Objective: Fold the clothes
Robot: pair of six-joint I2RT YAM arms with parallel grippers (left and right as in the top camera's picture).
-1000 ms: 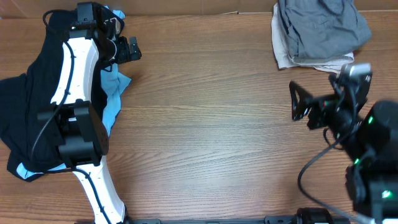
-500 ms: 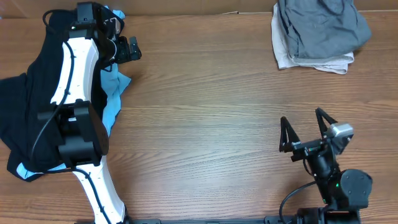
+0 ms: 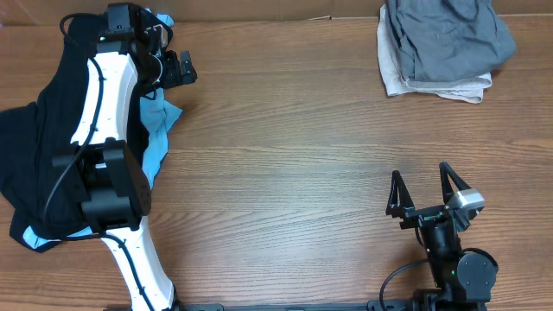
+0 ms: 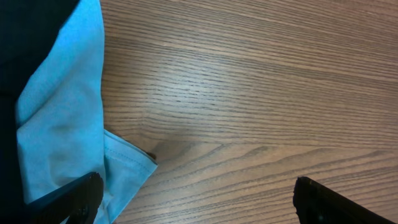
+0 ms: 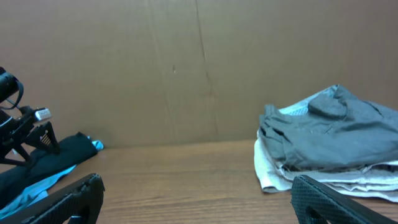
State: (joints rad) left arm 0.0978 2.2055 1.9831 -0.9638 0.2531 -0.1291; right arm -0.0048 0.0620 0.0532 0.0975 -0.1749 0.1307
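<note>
A pile of black cloth (image 3: pixel 34 138) and a light blue garment (image 3: pixel 157 130) lies at the table's left edge. My left gripper (image 3: pixel 177 69) is open and empty, hovering over the blue garment's (image 4: pixel 62 124) right edge; its fingers frame bare wood in the left wrist view (image 4: pixel 196 199). A stack of folded grey and white clothes (image 3: pixel 441 43) sits at the back right, and shows in the right wrist view (image 5: pixel 329 143). My right gripper (image 3: pixel 423 192) is open and empty near the front right, pointing level across the table (image 5: pixel 196 199).
The wooden table (image 3: pixel 294 155) spans the view. A brown cardboard wall (image 5: pixel 155 68) stands along the back edge. The left arm's white body (image 3: pixel 104 104) lies over the black cloth.
The right arm has pulled back from beside the folded stack to the front right edge and folded down. The left arm has not moved.
</note>
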